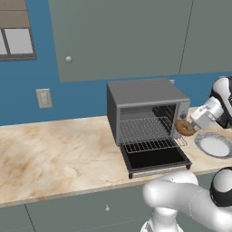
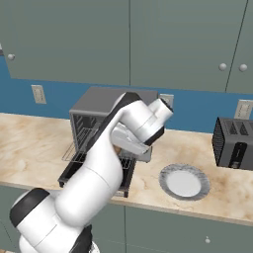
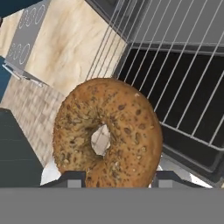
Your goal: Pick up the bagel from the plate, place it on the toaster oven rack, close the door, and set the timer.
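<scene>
**Inspector:** State what your fingers hold and where it sits.

**Arm:** My gripper (image 3: 118, 178) is clamped on the bagel (image 3: 107, 131), one finger on each flank of the ring, which stands on edge with its hole facing the camera on my hand. In the left base view the bagel (image 1: 184, 127) hangs at the right front corner of the toaster oven (image 1: 145, 113), clear of the plate (image 1: 214, 145), which lies bare on the counter (image 1: 54, 149) to the right.

**Inspector:** Condition of the oven?

**Arm:** The door (image 1: 154, 159) lies fully down and flat. The rack (image 1: 147, 131) is drawn partly out over it, wires bare.

**Inspector:** How should the placement be done?

**Arm:** In my judgement the bagel must travel left, past the cavity's side post, until it is over the middle of the rack, not its corner. I should tip it from on-edge toward flat, lower until it rests across several wires, and only then part the fingers. Released upright, it could roll off towards the door.

**Inspector:** Your pose?

**Arm:** I rise from the base, fold at the elbow and reach in from the oven's right side, the wrist pointing left and slightly down towards the opening.
</scene>
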Controlling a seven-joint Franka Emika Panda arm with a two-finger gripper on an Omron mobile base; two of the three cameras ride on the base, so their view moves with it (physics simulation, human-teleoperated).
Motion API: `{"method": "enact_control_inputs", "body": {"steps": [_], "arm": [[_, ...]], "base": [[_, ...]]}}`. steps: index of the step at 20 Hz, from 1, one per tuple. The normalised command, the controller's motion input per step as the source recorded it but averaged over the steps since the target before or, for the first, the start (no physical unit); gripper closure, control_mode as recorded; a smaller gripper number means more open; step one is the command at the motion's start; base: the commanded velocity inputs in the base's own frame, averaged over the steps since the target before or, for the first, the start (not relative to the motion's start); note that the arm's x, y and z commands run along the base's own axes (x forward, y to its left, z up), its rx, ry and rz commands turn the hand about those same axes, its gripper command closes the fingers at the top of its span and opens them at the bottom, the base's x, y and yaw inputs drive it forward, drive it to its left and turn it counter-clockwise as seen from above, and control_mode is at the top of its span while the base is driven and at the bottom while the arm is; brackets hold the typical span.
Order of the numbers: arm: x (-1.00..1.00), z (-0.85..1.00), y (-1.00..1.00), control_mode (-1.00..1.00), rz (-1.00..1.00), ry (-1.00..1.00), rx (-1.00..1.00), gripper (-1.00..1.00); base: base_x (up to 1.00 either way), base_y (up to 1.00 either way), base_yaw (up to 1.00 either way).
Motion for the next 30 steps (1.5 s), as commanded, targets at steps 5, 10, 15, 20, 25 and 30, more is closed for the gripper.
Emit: {"method": "enact_control_inputs", "body": {"steps": [5,10,15,20,25,30], "arm": [[0.12,0.00,0.52,-1.00,0.05,-0.07,0.00,1.00],[0.14,-0.01,0.22,-1.00,0.02,-0.05,0.00,1.00],[0.23,-0.06,0.03,-1.00,0.01,-0.04,0.00,1.00],[0.13,-0.31,0.01,-1.00,0.00,-0.01,0.00,1.00],[0.12,-0.34,0.17,-1.00,0.01,0.00,0.00,1.00],[0.06,-0.09,0.25,-1.00,0.01,0.00,0.00,1.00]], "base": [[0.00,0.00,0.00],[0.00,0.00,0.00],[0.00,0.00,0.00],[0.00,0.00,0.00],[0.00,0.00,0.00],[0.00,0.00,0.00]]}}
